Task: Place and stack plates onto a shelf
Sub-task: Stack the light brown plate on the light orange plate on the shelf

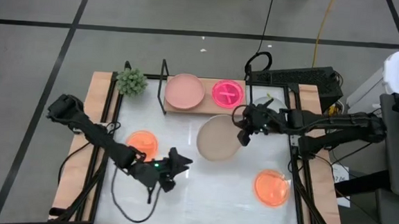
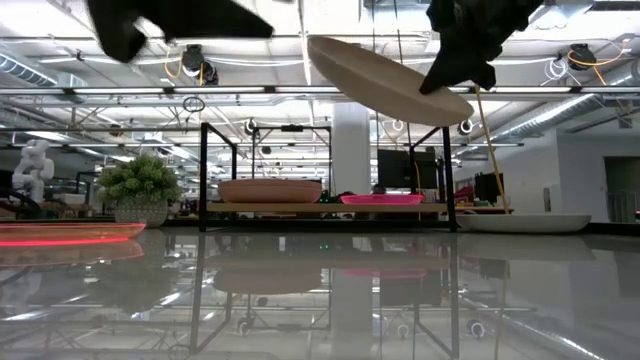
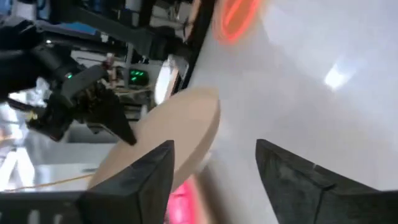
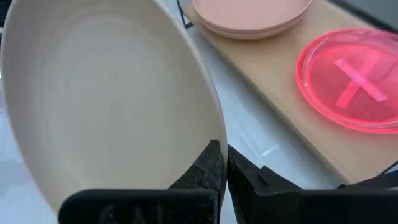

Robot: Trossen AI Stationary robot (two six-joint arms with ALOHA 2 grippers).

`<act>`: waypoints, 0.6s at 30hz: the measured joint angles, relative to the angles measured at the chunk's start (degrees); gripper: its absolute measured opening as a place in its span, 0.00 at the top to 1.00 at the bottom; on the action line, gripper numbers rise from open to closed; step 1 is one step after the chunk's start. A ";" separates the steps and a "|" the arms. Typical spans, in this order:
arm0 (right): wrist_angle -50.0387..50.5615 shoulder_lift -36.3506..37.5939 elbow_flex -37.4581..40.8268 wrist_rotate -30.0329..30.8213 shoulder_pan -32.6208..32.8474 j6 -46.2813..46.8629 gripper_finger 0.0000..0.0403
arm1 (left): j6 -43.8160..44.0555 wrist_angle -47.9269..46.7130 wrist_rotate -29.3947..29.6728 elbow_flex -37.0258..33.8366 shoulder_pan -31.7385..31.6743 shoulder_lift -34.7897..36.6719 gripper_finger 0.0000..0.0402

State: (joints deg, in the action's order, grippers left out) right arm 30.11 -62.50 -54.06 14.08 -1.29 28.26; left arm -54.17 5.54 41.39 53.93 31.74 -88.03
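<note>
Just in front of the shelf (image 1: 203, 107), my right end effector (image 1: 242, 137) is clamped on the rim of the beige plate (image 1: 217, 137), fingers nearly closed with only the plate's edge between them. Low view: the plate hangs tilted in the air, well above the tabletop (image 1: 209, 189) and higher than the shelf board, its low edge at my fingers.

Shelf contents, taken from the wrist view: dusty pink plates (image 4: 252, 15) stacked at one end of the board, at least two rims visible; hot pink plate (image 4: 351, 78) at the other end, apart from the stack, with a cross-shaped mark on its face. No brand, label or readable writing on any plate or on the shelf.

Other plates relative to the shelf: one orange plate (image 1: 143, 144) lies on the tabletop in front of the shelf's left end; a second orange plate (image 1: 272, 187) lies farther out, in front of its right end.

My left end effector (image 1: 175, 167) hovers over the tabletop in front of the shelf, just beside the first orange plate, fingers about half open, holding nothing.

A small potted plant (image 1: 131, 82) stands beside the shelf's left upright.
</note>
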 joint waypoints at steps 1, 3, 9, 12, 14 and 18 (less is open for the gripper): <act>0.12 0.00 0.00 -1.18 -0.64 0.29 1.00 | -2.58 1.31 0.74 0.00 -0.67 -0.97 0.45; 0.86 0.00 0.00 -3.14 -1.56 1.06 1.00 | -7.60 5.98 1.66 0.00 -2.11 -3.10 0.47; 5.02 -0.02 0.00 -5.33 -2.79 2.57 1.00 | -20.95 16.53 0.64 0.02 -6.08 -7.65 0.50; 6.23 -0.02 0.00 -5.32 -2.82 3.28 1.00 | -23.13 16.41 -0.04 0.02 -8.47 -8.78 0.50; 6.80 -0.02 0.00 -5.34 -2.83 3.85 1.00 | -23.30 14.57 -1.28 0.02 -9.96 -8.90 0.50; 8.39 -0.60 -0.04 -5.37 -2.83 5.09 1.00 | -24.89 13.69 -5.20 0.02 -12.39 -8.87 0.50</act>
State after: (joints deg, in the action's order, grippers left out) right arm 38.50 -63.10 -54.11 8.71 -4.12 33.35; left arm -79.06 19.23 36.19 53.95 19.36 -96.90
